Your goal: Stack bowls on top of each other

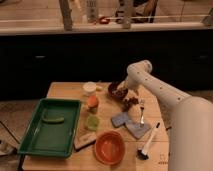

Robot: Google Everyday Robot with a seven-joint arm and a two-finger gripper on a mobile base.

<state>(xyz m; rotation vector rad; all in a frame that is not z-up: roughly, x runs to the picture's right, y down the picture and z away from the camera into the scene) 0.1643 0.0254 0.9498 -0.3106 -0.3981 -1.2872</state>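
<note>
Hanging over the far side of the wooden table point(65, 91), the gripper point(122, 93) meets the rim of the dark maroon bowl point(115, 90); whether it is clenched or released cannot be told. The small white mug point(90, 88) stands near its left. The wide, shallow orange bowl point(109, 147) sits at the near edge. Both bowls are unstacked.
</note>
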